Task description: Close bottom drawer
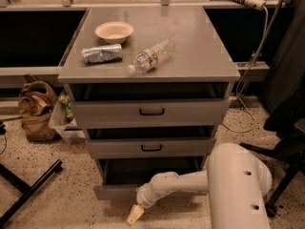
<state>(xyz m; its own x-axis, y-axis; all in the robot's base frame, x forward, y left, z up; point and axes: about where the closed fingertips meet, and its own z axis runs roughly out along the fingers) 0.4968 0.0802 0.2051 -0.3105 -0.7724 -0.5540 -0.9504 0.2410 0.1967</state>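
The grey metal cabinet point(200, 56) has three drawers, all pulled out a little. The bottom drawer point(114, 192) stands furthest open, with its plain grey front low near the floor and its dark tray point(147, 171) showing. The handle on its front is hidden. My white arm point(190, 182) reaches in from the lower right, across the drawer's front. My gripper point(135, 214) hangs just below and in front of the drawer's front, close to the floor. The middle drawer point(151, 148) and the top drawer point(151, 111) show their black bar handles.
On the cabinet top lie a beige bowl point(114, 31), a crushed silver can point(101, 54) and a plastic bottle point(151, 56). A brown bag point(35, 109) and a clear bin point(64, 125) stand at the left. A black stand leg point(28, 190) crosses the floor. A dark chair point(286, 128) is at the right.
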